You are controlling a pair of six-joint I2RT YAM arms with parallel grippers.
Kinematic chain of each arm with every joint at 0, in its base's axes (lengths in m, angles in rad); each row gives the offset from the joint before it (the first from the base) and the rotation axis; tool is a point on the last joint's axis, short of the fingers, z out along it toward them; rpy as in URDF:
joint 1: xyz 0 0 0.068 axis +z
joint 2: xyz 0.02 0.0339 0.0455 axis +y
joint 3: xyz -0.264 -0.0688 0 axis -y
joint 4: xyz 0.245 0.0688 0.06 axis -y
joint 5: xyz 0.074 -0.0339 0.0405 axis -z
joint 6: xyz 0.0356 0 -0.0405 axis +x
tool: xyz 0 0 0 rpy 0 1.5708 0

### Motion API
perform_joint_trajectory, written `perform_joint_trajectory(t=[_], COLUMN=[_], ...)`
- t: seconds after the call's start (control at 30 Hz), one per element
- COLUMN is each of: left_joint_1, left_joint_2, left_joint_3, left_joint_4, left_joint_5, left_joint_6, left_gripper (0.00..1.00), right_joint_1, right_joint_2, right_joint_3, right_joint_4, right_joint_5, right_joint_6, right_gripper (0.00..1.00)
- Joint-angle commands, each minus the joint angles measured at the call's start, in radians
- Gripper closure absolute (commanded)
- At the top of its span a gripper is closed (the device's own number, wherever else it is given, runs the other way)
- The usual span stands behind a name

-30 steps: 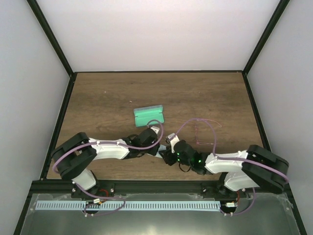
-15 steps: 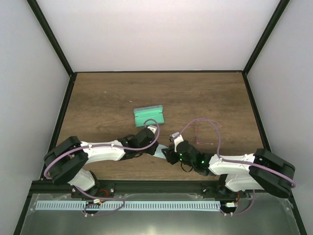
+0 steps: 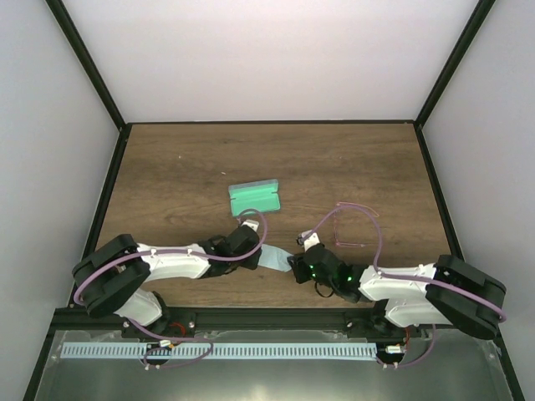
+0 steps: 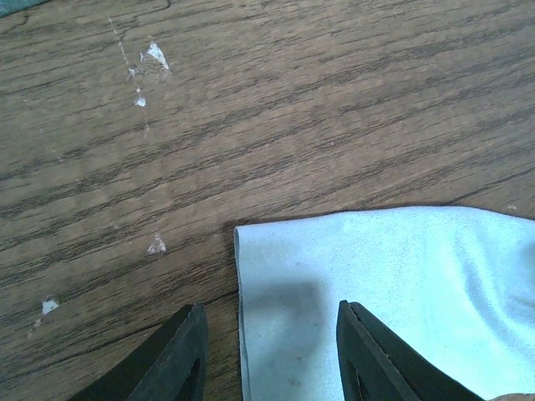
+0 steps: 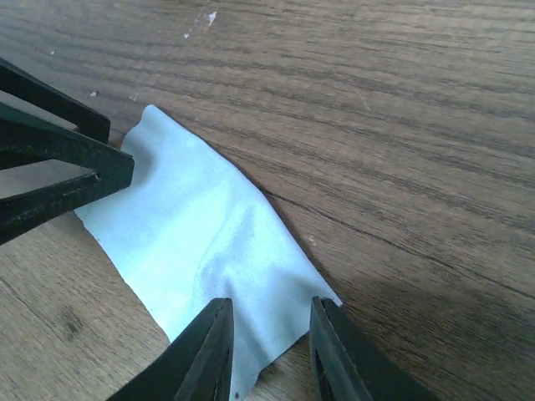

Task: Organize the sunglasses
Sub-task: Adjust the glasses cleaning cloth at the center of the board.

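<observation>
Inspection of the work area found the sunglasses (image 3: 349, 244), a thin pink-tinted frame, lying on the wooden table (image 3: 184, 167) right of centre, just beyond the right arm and held by neither gripper. A green case (image 3: 254, 196) lay near the table's middle, well apart from the sunglasses.

A pale blue cloth (image 3: 274, 257) lay flat on the table near the front edge, between the two grippers.

Left gripper (image 4: 272, 313): the fingers stood moderately apart, straddling one corner of the cloth (image 4: 376, 284). The cloth edge lay between them, on the wood, with a clear gap on either side. Nothing was gripped.

Right gripper (image 5: 272, 305): the fingers stood a narrower way apart over the opposite corner of the cloth (image 5: 201, 234). A strip of cloth showed between them, lying flat on the table. No grip on it was observed.

The left gripper's dark fingers (image 5: 50, 159) were visible from the right wrist, at the cloth's far end
</observation>
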Motion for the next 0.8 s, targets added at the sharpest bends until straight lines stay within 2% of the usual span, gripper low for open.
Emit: perform_joint_trajectory(t=[0.0, 0.3, 0.77], left_joint_1=[0.003, 0.004, 0.015], left_joint_2=[-0.003, -0.033, -0.057], left_joint_3=[-0.014, -0.017, -0.017], left_joint_4=[0.035, 0.000, 0.008], left_joint_5=[-0.009, -0.044, -0.047], left_joint_6=[-0.004, 0.001, -0.006], left_gripper=[0.55, 0.55, 0.49], right_joint_1=[-0.013, -0.060, -0.201], right_joint_2=[-0.006, 0.076, 0.183], right_joint_3=[0.000, 0.007, 0.012], right_joint_4=[0.067, 0.164, 0.216], right_joint_5=[-0.011, -0.127, -0.194], right_joint_6=[-0.007, -0.016, -0.005], right_gripper=[0.74, 0.74, 0.72])
